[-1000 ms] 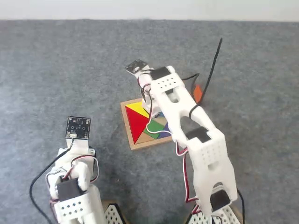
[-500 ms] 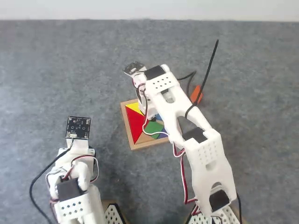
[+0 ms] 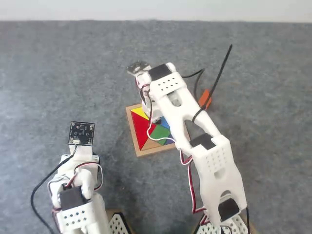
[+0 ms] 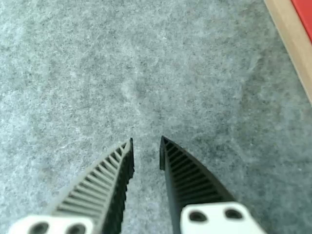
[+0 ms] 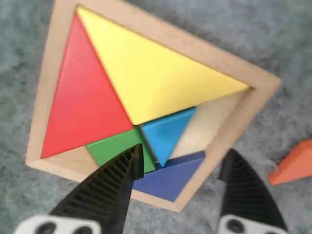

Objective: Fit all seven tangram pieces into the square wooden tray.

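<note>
High view, tray: the square wooden tray [image 3: 152,150] lies near the middle of the grey carpeted table [image 3: 58,73]. A large red triangle [image 3: 142,129], a large yellow triangle [image 3: 139,113] and a green piece [image 3: 159,133] show inside it.
High view, right arm: the white right arm [image 3: 195,126] stretches from the near edge out over the tray and covers the tray's right part.
High view, loose piece: a small orange piece [image 3: 205,99] lies on the table just beside the arm, apart from the tray.
High view, left arm: the white left arm [image 3: 75,195] sits folded at the near left, well apart from the tray.
Left wrist view, tool: the left gripper [image 4: 146,146] hangs over bare table. Its ribbed black fingers are a narrow gap apart, with nothing between them.
Left wrist view, tray: one stretch of the wooden rim [image 4: 292,44] shows, well apart from the fingertips.
Right wrist view, tool: the right gripper [image 5: 184,148] is spread wide and grasps nothing. It is above the tray's corner.
Right wrist view, tray contents: the red and yellow triangles fill one half, edge to edge. A small light blue triangle [image 5: 165,134] touches the yellow one. The green piece sits beside it, and a dark blue piece [image 5: 170,178] lies along the rim. Bare wood [image 5: 209,126] shows between the light blue triangle and the rim.
Right wrist view, loose piece: the orange piece lies on the table outside the tray, near its corner.
</note>
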